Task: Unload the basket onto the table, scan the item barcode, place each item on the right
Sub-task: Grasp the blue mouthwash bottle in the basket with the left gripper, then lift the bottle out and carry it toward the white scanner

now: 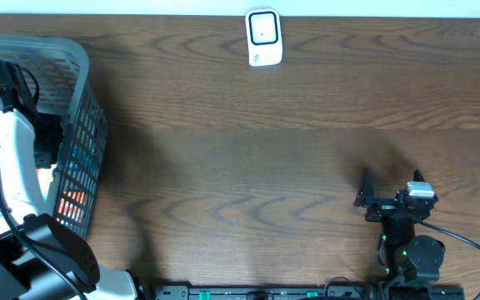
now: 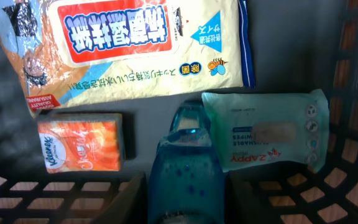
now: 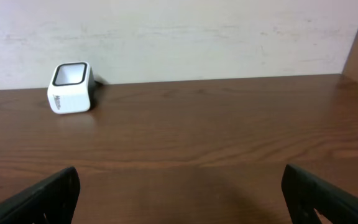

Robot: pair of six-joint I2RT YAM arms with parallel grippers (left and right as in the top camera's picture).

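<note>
Blue translucent plastic bottle (image 2: 185,163) is held by the left gripper in the grey plastic lattice basket (image 1: 88,100), in the middle of the left wrist view.

- Brown wood-grain table (image 1: 265,150) is carrying everything, with the basket sitting at its left end.
- Left gripper (image 2: 185,193) is reaching down into the basket, jaws flanking the bottle's near end. They're pinching it.
- Right gripper (image 3: 180,177) is hovering well above bare table on the right side. Its fingers are spread wide and gripping nothing.
- Large cream plastic pack with a red-and-blue Japanese label (image 2: 135,43) is lying flat beyond the bottle's far end.
- Pale green wet-wipes pack (image 2: 266,134) is lying just beside the bottle on one side, its edge looking to be touching the bottle.
- Small orange tissue pack (image 2: 82,146) is lying on the other side, a narrow gap apart.
- Small white box-shaped barcode scanner (image 1: 264,37) is standing at the table's far edge, well apart from the basket and both grippers.
</note>
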